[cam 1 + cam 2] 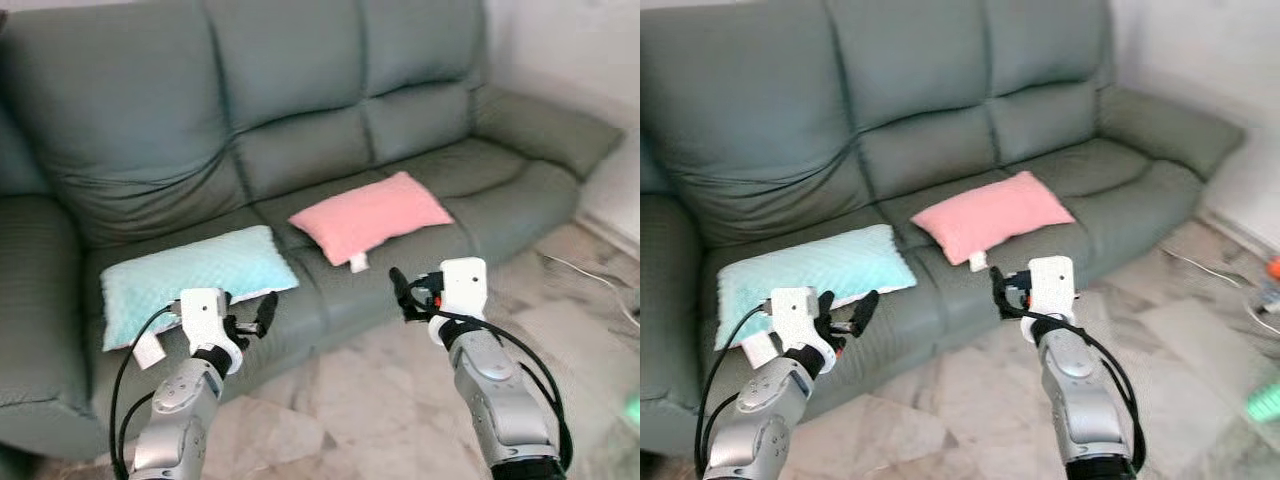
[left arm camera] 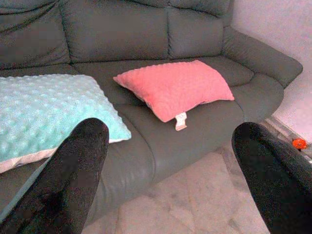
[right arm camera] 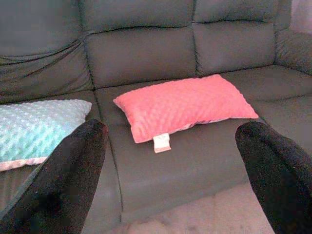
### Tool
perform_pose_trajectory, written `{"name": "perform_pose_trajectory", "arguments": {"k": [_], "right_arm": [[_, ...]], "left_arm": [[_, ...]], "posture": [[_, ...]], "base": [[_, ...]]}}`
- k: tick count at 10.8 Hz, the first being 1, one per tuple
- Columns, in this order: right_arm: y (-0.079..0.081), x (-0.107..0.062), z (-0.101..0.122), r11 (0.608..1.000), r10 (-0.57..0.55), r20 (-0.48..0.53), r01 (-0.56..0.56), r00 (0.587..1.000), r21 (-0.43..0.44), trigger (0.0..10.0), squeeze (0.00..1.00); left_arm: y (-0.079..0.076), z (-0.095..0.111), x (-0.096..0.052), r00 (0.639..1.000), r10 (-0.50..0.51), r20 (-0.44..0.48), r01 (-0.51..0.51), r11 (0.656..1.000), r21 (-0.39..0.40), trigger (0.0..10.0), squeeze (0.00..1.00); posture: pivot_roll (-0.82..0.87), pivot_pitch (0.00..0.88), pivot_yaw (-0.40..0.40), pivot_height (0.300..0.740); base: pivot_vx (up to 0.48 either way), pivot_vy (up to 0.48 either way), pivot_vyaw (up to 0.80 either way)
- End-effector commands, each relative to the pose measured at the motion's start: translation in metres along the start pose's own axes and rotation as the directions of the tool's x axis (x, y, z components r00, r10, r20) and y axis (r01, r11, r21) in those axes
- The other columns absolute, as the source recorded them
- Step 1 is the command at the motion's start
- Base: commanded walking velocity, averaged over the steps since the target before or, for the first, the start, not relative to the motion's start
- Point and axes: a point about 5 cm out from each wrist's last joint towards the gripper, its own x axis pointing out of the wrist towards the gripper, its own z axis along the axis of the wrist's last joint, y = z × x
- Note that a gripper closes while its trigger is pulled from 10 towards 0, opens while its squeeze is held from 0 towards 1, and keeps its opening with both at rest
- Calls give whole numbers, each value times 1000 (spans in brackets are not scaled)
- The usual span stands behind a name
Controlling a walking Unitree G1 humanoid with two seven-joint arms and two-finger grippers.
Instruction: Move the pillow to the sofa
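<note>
Jaws of both the left gripper (image 2: 161, 161) and right gripper (image 3: 168, 170) are spread wide, empty. The pink pillow (image 1: 370, 215), lengthwise on the sofa (image 1: 300, 140), is nearer the right.

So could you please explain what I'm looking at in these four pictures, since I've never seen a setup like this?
It is a walking humanoid robot with two silver arms. Two pictures come from cameras in its head, looking down at a grey-green sofa. The other two come from cameras on its wrists, so the dark shapes there are the fingers themselves. The left gripper and the right gripper hover in front of the sofa, both open and holding nothing. On the seat lie a pink pillow and a light blue pillow, side by side and apart.
</note>
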Motion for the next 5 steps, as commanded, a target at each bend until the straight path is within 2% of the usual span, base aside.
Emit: {"name": "perform_pose_trajectory", "arguments": {"k": [1, 2, 3, 5], "right_arm": [[-1, 0, 5, 1000, 3, 17, -3, 1000, -4, 10000, 0], [-1, 0, 5, 1000, 4, 14, -4, 1000, -4, 10000, 0], [-1, 0, 4, 1000, 0, 8, 0, 1000, -4, 10000, 0], [-1, 0, 4, 1000, 1, 10, -1, 1000, -5, 10000, 0]], "left_arm": [[3, -2, -1, 1000, 18, -14, -18, 1000, -5, 10000, 0], [2, -1, -1, 1000, 6, -15, -6, 1000, 8, 10000, 0], [1, -1, -1, 1000, -1, -12, 1, 1000, 11, 10000, 0], [-1, -1, -1, 1000, -17, -8, 17, 1000, 8, 10000, 0]], "posture": [[-205, 60, -14, 740], [-206, 60, -14, 740], [-207, 60, -14, 740], [-210, 61, -12, 740]], "base": [[0, 0, 0], [0, 0, 0], [0, 0, -800], [0, 0, 0]]}}
